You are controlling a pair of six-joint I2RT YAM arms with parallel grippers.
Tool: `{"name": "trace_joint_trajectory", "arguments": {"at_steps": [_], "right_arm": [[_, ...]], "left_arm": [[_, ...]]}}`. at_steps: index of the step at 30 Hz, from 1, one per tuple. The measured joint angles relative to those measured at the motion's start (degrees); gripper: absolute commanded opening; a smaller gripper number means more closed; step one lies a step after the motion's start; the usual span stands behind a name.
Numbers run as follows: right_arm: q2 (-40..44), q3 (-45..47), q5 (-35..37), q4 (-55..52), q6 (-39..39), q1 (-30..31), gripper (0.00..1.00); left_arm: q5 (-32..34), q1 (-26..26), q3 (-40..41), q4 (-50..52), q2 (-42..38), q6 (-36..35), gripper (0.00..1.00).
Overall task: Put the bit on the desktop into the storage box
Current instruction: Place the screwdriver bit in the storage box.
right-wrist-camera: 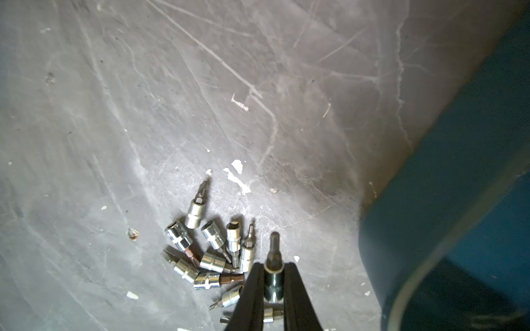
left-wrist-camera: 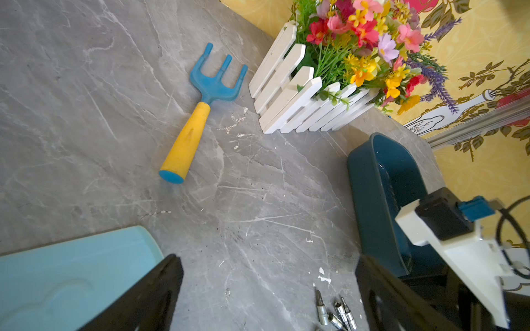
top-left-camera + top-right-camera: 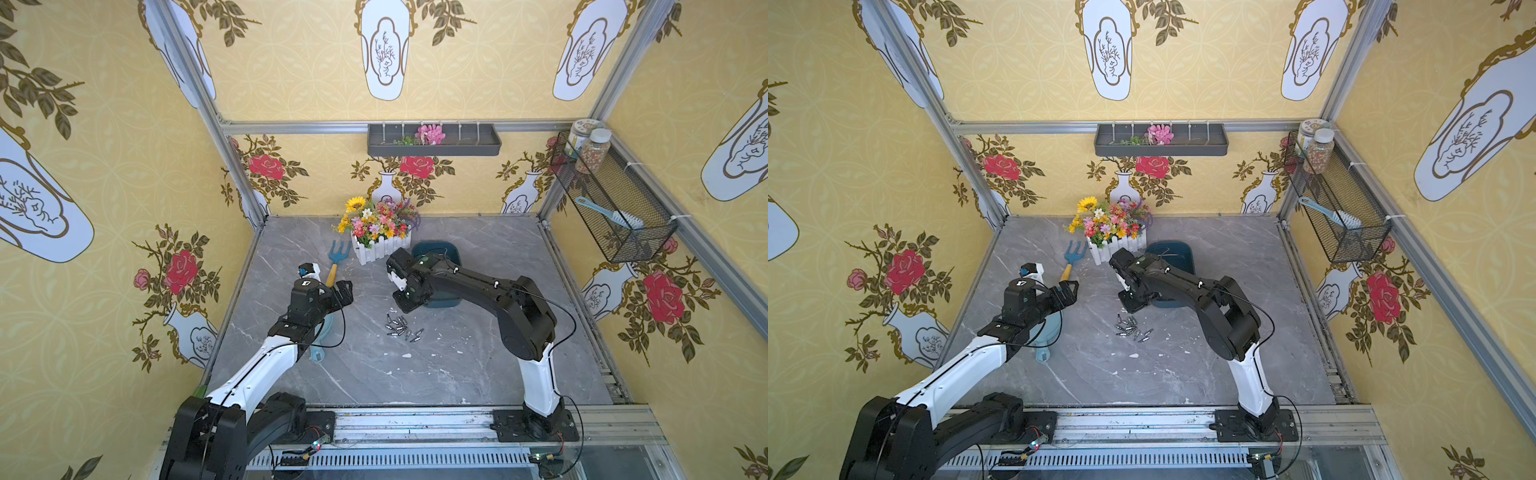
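Note:
Several silver bits (image 3: 401, 328) lie in a loose pile on the grey marble-look desktop (image 3: 457, 365), seen in both top views (image 3: 1133, 330). The right wrist view shows the pile (image 1: 212, 258) beside my right gripper (image 1: 274, 266), which is shut on one bit (image 1: 274, 249) held just above the slab, its tip sticking out past the fingers. The dark teal storage box (image 3: 451, 253) lies close behind this gripper (image 3: 405, 305), its wall (image 1: 459, 200) right next to the held bit. My left gripper (image 2: 268, 260) hovers open and holds nothing, left of the pile (image 2: 335, 312).
A blue garden fork with a yellow handle (image 3: 336, 262) and a white-fenced flower planter (image 3: 380, 237) stand at the back. A pale blue scoop (image 2: 71, 272) lies under the left arm. A grey wall tray (image 3: 434, 141) and a wire basket (image 3: 611, 199) hang on the walls.

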State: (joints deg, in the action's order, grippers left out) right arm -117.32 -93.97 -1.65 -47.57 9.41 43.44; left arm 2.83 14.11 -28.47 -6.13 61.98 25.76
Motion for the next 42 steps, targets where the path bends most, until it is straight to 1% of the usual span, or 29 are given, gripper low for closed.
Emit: {"name": "trace_joint_trajectory", "arguments": {"at_steps": [7, 14, 22, 30, 42], "right_arm": [[2.5, -1.4, -0.5, -0.5, 0.0, -1.3, 0.15], [5.5, -1.5, -1.1, -0.6, 0.8, -4.7, 0.16], [8.2, 1.1, -1.2, -0.4, 1.1, -9.2, 0.15], [9.0, 4.9, -1.6, -0.1, 2.3, -13.0, 0.16], [8.2, 5.8, -3.0, 1.3, 3.0, -14.1, 0.16]], "left_arm": [[0.0, 0.0, 0.0, 0.0, 0.0, 0.0, 1.00], [0.0, 0.0, 0.0, 0.0, 0.1, 0.0, 1.00], [0.0, 0.0, -0.4, 0.2, 0.7, 0.0, 1.00], [-0.1, 0.0, -0.9, 0.2, 1.4, 0.0, 1.00], [-0.2, 0.0, -1.0, 0.2, 1.4, 0.0, 1.00]]}}
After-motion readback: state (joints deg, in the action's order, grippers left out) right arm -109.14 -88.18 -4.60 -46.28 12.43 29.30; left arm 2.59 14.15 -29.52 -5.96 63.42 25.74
